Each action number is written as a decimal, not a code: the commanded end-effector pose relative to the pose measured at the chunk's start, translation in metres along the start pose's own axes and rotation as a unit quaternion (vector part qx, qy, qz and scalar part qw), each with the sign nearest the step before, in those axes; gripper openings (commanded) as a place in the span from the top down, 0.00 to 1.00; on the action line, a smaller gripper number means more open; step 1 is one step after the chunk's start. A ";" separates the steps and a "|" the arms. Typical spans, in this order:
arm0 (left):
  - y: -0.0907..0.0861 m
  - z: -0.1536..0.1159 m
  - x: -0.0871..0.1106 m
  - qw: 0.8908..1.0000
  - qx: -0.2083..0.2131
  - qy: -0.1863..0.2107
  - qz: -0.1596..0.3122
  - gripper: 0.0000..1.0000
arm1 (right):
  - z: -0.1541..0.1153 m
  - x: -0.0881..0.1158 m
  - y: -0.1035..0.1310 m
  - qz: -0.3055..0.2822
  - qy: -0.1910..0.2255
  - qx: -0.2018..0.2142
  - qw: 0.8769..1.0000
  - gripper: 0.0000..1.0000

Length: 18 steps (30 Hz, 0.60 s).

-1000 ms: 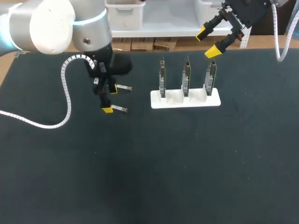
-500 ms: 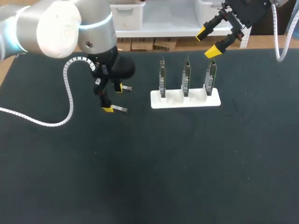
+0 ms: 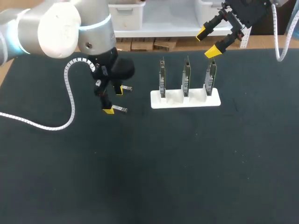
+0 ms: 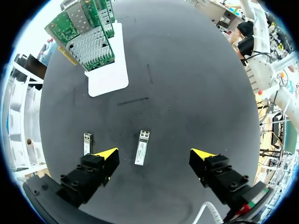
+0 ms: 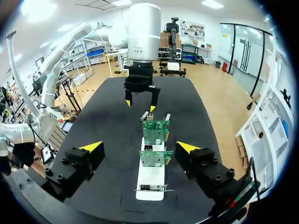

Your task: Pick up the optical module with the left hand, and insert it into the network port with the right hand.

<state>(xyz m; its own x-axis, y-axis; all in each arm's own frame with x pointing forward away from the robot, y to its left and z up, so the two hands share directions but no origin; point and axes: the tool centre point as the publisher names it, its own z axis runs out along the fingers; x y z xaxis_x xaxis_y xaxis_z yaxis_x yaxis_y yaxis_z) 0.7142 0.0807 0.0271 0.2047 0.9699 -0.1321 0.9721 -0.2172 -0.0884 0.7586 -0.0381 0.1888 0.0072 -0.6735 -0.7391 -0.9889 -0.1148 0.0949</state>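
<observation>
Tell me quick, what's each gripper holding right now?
Left gripper: jaws open, holding nothing.
Right gripper: jaws open, holding nothing.

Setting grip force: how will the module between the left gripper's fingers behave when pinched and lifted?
The module looks like a small metal-cased bar, so it is probably stiff and light. It lies flat on the table, so it should not roll. Its smooth metal might slip in the left gripper.

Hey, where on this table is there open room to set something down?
Bare: the whole near half of the table, in front of the white card holder and the left gripper, and the right end beside the holder. Crowded: around the left gripper, over two optical modules, with the cable leftward.
</observation>
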 end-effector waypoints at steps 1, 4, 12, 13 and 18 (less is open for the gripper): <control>0.002 0.000 0.000 1.000 0.002 0.001 0.001 0.00 | 0.000 0.000 0.000 0.000 0.000 0.001 1.000 0.00; 0.002 0.000 0.000 1.000 0.002 0.001 0.001 0.00 | 0.000 0.000 0.000 0.000 0.000 0.001 1.000 0.00; -0.002 -0.010 -0.009 0.999 -0.008 0.040 0.028 0.00 | 0.000 0.000 0.000 0.000 0.000 0.001 1.000 0.00; -0.003 -0.010 -0.010 0.998 -0.005 0.059 0.034 0.00 | 0.000 0.000 0.000 0.000 0.000 0.001 1.000 0.00; -0.005 -0.001 -0.011 0.996 0.002 0.076 0.049 0.00 | 0.000 0.000 0.000 0.000 0.000 0.001 1.000 0.00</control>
<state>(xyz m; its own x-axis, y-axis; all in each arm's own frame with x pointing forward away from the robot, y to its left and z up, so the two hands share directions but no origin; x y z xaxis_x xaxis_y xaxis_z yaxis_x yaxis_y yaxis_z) 0.7050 0.0748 0.0339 0.3096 0.9508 -0.0084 0.9477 -0.3093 -0.0792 0.7586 -0.0380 0.1889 0.0074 -0.6735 -0.7391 -0.9888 -0.1149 0.0948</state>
